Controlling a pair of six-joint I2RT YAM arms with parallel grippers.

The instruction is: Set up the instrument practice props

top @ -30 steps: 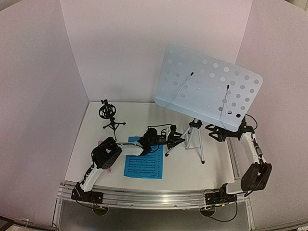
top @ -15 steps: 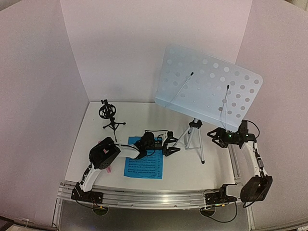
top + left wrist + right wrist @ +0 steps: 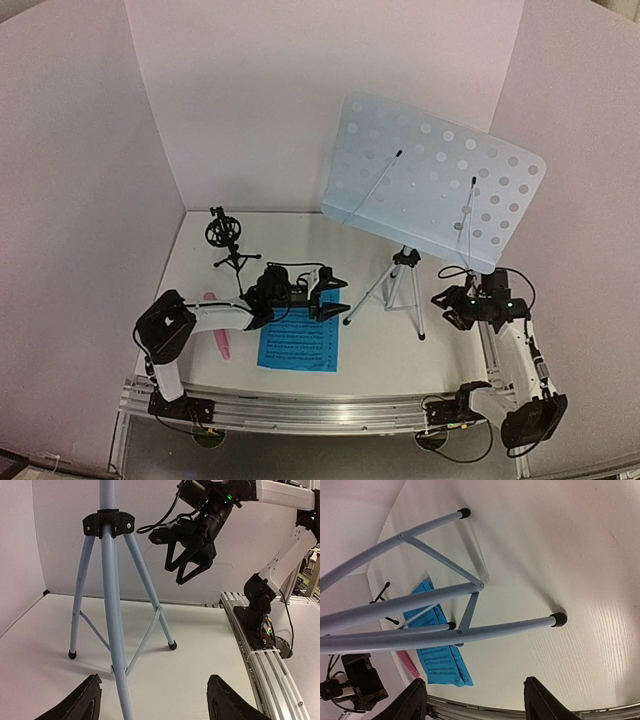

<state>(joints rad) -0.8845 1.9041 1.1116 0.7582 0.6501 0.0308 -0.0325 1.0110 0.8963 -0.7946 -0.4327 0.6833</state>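
**Pale walls, white table: both grippers spread and empty**

White table [image 3: 400,350] carries the pale blue music stand [image 3: 400,285] upright, right of centre, with its perforated desk [image 3: 432,185] tilted above the tripod. The left gripper [image 3: 335,296] hovers over the far edge of the blue sheet music [image 3: 297,345], jaws wide apart, holding nothing. The right gripper [image 3: 443,308] hangs just right of the tripod, likewise spread and empty. The pink microphone [image 3: 218,332] lies under the left arm. The black mic mount [image 3: 228,243] stands back-left.

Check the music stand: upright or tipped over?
Upright. The music stand has its three legs spread, feet on the table, with the desk on top.
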